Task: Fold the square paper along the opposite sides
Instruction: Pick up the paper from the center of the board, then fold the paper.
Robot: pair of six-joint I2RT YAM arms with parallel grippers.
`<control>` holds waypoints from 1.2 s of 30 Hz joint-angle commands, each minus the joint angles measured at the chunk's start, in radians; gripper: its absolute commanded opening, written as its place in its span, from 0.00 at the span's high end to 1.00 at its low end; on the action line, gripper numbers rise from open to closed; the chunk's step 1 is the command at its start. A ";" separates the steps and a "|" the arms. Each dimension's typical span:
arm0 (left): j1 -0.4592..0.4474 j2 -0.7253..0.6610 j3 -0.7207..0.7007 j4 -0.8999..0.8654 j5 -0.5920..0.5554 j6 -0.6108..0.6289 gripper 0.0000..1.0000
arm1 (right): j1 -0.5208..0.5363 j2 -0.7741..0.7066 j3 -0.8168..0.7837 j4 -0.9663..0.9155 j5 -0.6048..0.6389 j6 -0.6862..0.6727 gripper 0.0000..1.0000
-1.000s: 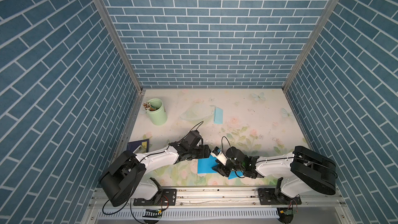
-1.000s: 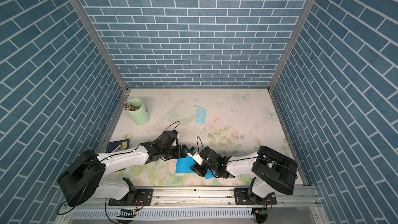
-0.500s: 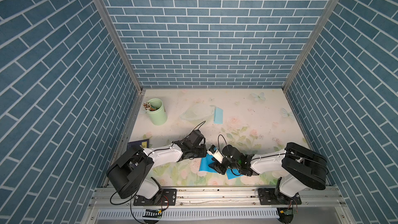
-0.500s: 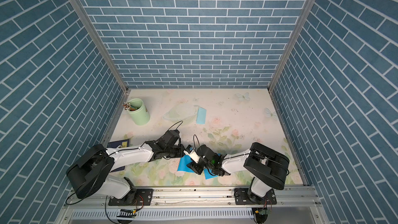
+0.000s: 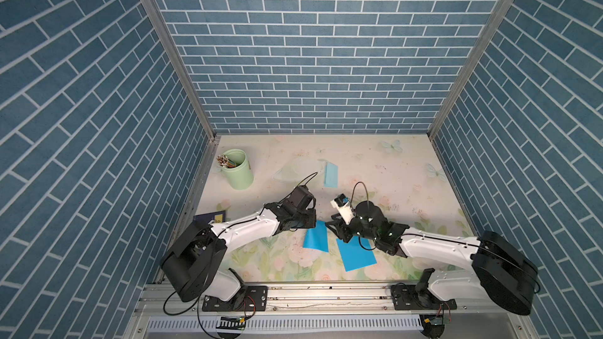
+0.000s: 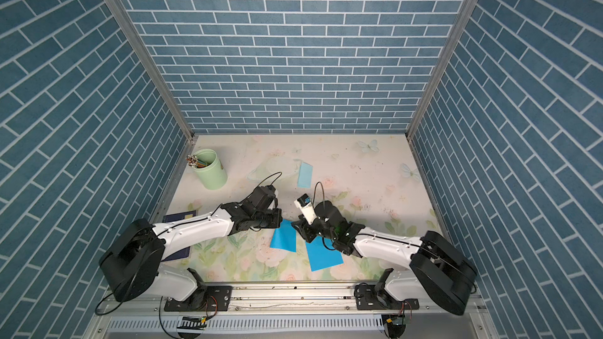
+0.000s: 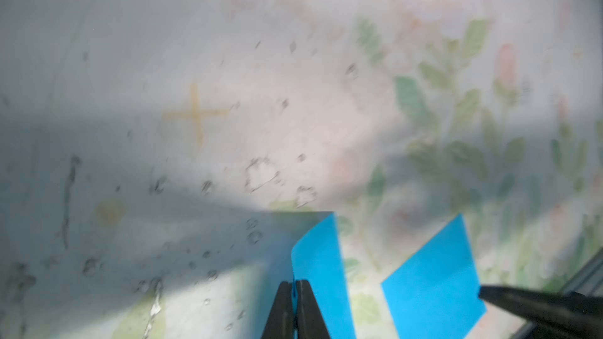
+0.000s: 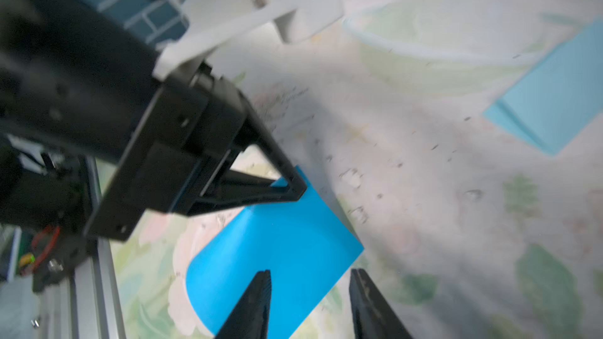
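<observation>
The bright blue square paper (image 5: 316,236) sits near the front middle of the floral-printed table (image 5: 375,164). It is a smooth, plain sheet, not folded over, but bowed. In the right wrist view one of its edges curls up off the surface. The left gripper (image 7: 295,283) has its fingers pressed together on one corner, holding that corner raised. The right gripper (image 8: 310,277) hangs with its fingers spread, straddling the sheet's opposite edge; whether they touch it cannot be told. Just beside the paper, toward the right arm, a second bright blue sheet (image 5: 355,254) lies flat, partly under that gripper. Farther back are a pale blue folded paper (image 5: 331,174) and a mint green cup (image 5: 239,176) holding pencils.
</observation>
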 commanded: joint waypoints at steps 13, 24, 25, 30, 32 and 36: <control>0.146 -0.141 0.165 0.153 0.316 0.124 0.95 | -0.308 0.062 -0.025 0.542 -0.589 0.604 0.34; 0.161 -0.165 0.150 0.214 0.307 0.094 0.94 | -0.328 0.134 -0.018 0.613 -0.649 0.672 0.33; 0.164 -0.172 0.151 0.214 0.302 0.093 0.94 | -0.344 0.122 -0.028 0.599 -0.648 0.661 0.33; 0.172 -0.185 0.150 0.214 0.302 0.094 0.94 | -0.385 0.081 -0.034 0.499 -0.624 0.592 0.33; 0.172 -0.181 0.148 0.218 0.305 0.093 0.94 | -0.382 0.094 -0.027 0.532 -0.635 0.618 0.34; 0.172 -0.168 0.142 0.242 0.311 0.084 0.94 | -0.370 0.105 -0.019 0.589 -0.647 0.658 0.40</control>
